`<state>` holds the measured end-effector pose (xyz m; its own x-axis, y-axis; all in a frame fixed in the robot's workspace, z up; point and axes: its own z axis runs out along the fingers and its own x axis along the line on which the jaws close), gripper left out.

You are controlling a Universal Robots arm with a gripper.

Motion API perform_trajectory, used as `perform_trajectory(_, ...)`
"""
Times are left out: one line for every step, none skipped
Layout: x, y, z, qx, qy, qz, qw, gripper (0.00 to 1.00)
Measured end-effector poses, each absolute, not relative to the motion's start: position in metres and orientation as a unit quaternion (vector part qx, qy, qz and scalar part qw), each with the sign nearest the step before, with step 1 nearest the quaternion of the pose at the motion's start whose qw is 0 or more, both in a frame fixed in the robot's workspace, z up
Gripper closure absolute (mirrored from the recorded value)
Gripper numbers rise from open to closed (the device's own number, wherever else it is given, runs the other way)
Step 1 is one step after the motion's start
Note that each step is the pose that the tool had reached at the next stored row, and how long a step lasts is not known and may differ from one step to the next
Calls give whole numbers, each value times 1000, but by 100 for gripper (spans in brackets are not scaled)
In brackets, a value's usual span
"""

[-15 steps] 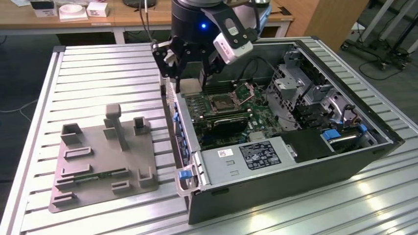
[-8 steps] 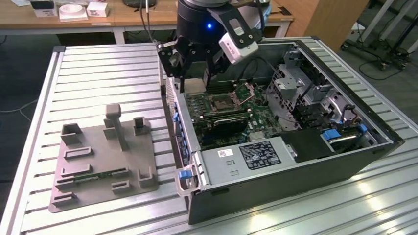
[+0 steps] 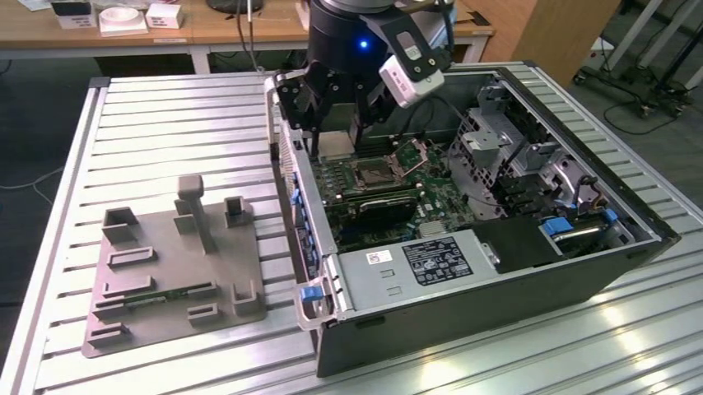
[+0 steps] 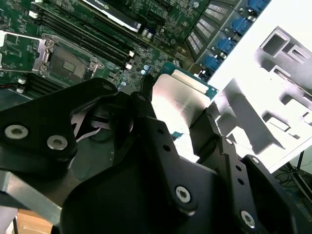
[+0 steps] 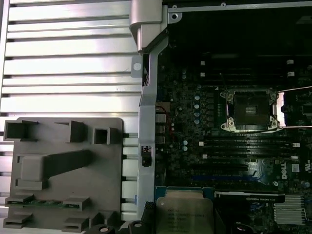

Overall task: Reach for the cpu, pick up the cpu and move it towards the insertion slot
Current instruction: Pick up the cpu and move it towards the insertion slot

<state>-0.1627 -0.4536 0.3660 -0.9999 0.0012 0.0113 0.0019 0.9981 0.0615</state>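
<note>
Clamping the cpu (image 4: 183, 97) between its black fingers (image 4: 214, 131), the gripper (image 4: 178, 109) hangs over the open computer case (image 3: 615, 247), just inside the wall nearest the grey tray (image 3: 165, 280). In the first wrist view the chip (image 5: 187, 212) shows its silvery top and green rim, held above the green motherboard (image 5: 195, 126). The insertion slot (image 5: 249, 111) lies apart from it on that board, its metal plate (image 3: 416, 154) tilted up. On the tray a green memory stick (image 5: 41, 203) sits in a recess.
</note>
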Motion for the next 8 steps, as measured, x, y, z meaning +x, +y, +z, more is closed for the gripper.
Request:
perform_trajectory(-162, -454, 366, -1, -1000, -31, 6, 45)
perform_trajectory(-161, -454, 366, -1, -1000, -31, 6, 45)
perform_trajectory(-160, -454, 366, -1, -1000, -31, 6, 45)
perform_trajectory(-160, -454, 366, -1, -1000, -31, 6, 45)
perform_trajectory(-160, -454, 366, -1, -1000, -31, 6, 45)
perform_trajectory(-160, -454, 366, -1, -1000, -31, 6, 45)
perform_trajectory(-160, -454, 366, -1, -1000, -31, 6, 45)
perform_trajectory(-160, -454, 366, -1, -1000, -31, 6, 45)
